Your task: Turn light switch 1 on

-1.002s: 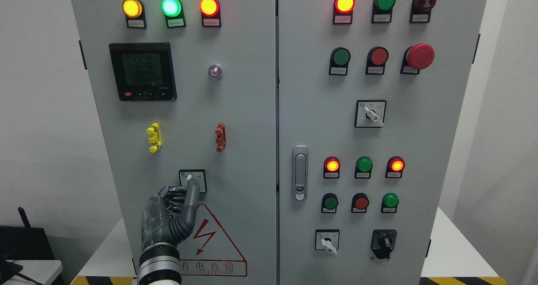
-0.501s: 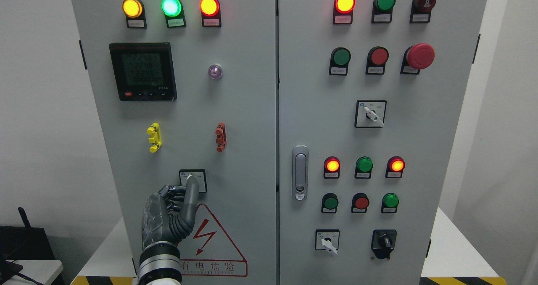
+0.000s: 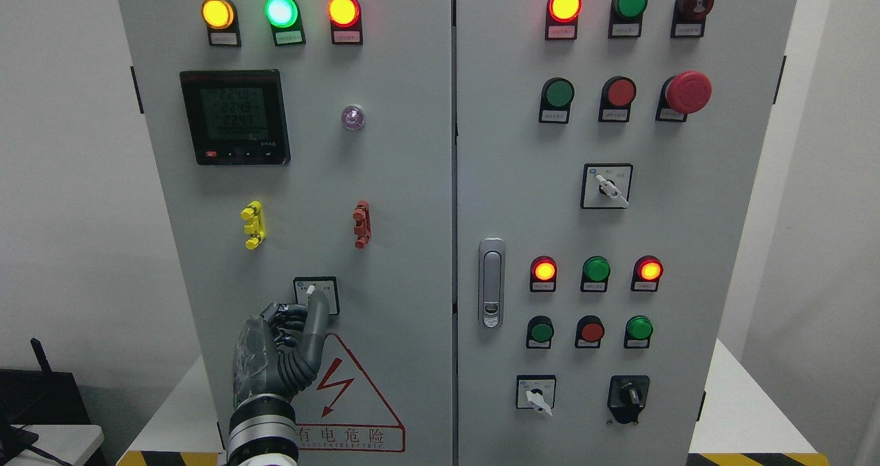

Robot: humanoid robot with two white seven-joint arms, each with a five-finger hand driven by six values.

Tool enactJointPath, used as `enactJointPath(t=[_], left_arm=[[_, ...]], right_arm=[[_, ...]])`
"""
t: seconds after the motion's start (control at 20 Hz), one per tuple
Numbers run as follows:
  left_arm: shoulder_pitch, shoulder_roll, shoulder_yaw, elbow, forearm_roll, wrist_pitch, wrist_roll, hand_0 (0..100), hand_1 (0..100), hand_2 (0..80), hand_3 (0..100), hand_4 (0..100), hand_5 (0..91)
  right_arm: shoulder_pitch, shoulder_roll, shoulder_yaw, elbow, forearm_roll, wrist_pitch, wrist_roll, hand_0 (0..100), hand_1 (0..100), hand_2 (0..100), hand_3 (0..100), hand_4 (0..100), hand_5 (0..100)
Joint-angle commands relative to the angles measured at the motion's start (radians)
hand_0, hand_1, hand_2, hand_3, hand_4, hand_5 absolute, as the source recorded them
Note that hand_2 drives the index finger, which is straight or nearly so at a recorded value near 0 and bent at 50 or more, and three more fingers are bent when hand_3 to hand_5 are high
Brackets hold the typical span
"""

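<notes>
The light switch (image 3: 328,289) is a small square rotary selector low on the left cabinet door (image 3: 399,177), and its white knob (image 3: 311,289) points up and to the left. My left hand (image 3: 297,320) comes up from the bottom edge. Its index finger (image 3: 317,311) is stretched out with the tip against the knob's lower right side. The other fingers are curled into the palm and hold nothing. The finger covers the lower middle of the switch plate. My right arm does not show.
Above the switch are a yellow terminal (image 3: 252,225), a red terminal (image 3: 361,224), a meter (image 3: 234,117) and three lit lamps. A warning triangle (image 3: 340,383) sits below the switch. The right door carries a handle (image 3: 491,282), buttons, an emergency stop (image 3: 687,92) and more selectors.
</notes>
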Motion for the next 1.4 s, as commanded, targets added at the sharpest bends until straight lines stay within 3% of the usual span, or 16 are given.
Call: enactJointPath(t=[0.0, 1.35], left_arm=[[-0.003, 0.0, -0.001, 0.007, 0.0, 0.003, -0.001, 33, 31, 43.6, 70, 81, 86.4], [-0.008, 0.0, -0.001, 0.009, 0.0, 0.003, -0.001, 38, 27, 43.7, 70, 81, 86.6]], right_arm=[[0.001, 0.0, 0.017, 0.0, -0.025, 0.001, -0.001, 12, 39, 0, 0, 0, 0], [-0.001, 0.0, 0.017, 0.0, -0.025, -0.001, -0.001, 12, 39, 0, 0, 0, 0]])
